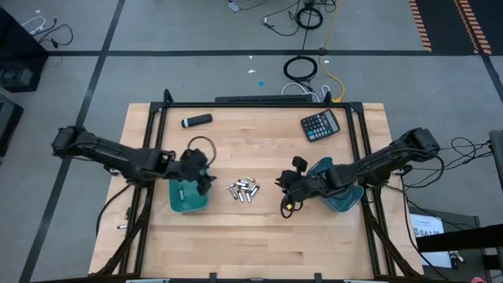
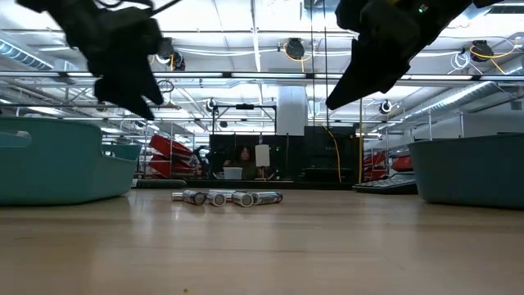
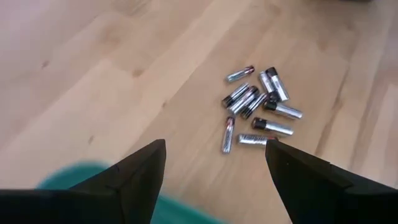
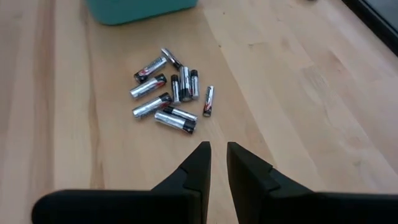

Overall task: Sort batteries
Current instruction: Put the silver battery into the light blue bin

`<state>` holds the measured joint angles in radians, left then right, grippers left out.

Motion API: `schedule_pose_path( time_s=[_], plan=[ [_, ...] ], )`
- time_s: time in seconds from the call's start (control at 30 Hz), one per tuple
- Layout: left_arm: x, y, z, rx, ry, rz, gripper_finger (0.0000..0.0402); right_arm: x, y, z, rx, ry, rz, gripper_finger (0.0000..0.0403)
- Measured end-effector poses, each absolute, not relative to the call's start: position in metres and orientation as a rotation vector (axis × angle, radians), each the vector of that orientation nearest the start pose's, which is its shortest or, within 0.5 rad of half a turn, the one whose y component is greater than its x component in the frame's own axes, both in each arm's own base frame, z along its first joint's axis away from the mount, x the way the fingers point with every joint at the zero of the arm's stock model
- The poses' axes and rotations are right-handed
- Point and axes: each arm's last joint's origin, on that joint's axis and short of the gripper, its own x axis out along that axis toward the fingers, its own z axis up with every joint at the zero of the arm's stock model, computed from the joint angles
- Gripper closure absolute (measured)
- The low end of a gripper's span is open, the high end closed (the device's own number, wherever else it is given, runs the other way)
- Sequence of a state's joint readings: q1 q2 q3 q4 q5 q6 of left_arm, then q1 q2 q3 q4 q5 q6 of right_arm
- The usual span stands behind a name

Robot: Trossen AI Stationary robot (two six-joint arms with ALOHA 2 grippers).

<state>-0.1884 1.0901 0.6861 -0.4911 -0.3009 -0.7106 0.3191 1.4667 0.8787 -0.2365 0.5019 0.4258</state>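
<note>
Several small silvery batteries with dark ends [image 1: 242,190] lie in a loose pile on the wooden table, midway between two teal bins; the low view shows the batteries [image 2: 229,197] flat on the wood. My left gripper [image 3: 214,149] hangs open above the left teal bin's [image 1: 189,196] right edge, just left of the batteries [image 3: 258,102]. My right gripper [image 4: 217,147] hovers right of the batteries [image 4: 171,93], its fingers shut but for a narrow slit, with nothing between them. Both grippers, left [image 2: 123,70] and right [image 2: 372,65], are well above the table.
The right teal bin [image 1: 343,196] sits under my right arm by the table's right edge. A black-and-grey marker-like cylinder [image 1: 196,120] and a black calculator [image 1: 321,124] lie toward the far edge. Bare wood stretches along the near side.
</note>
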Motion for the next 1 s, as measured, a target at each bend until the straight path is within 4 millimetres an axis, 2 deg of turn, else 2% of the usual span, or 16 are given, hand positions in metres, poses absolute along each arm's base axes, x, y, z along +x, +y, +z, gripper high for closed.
schedule_pose_path(
  time_s=[0.2,0.4,0.57,0.73,1.0],
  plan=[
    [0.248,-0.033,0.223,-0.191,0.921,0.285,0.0134,0.285,0.083,0.202,0.001,0.706,-0.385,0.0360],
    [0.280,-0.040,0.211,-0.109,1.113,0.182,0.0167,0.296,0.096,0.194,-0.049,0.568,-0.492,0.0360],
    [0.296,-0.044,0.189,-0.072,1.265,0.146,0.0187,0.306,0.108,0.183,-0.123,0.504,-0.500,0.0360],
    [0.308,-0.045,0.180,-0.054,1.295,0.131,0.0192,0.311,0.111,0.173,-0.140,0.518,-0.484,0.0360],
    [0.322,-0.036,0.164,-0.064,1.348,0.168,0.0192,0.311,0.113,0.171,-0.152,0.522,-0.475,0.0360]
  ],
)
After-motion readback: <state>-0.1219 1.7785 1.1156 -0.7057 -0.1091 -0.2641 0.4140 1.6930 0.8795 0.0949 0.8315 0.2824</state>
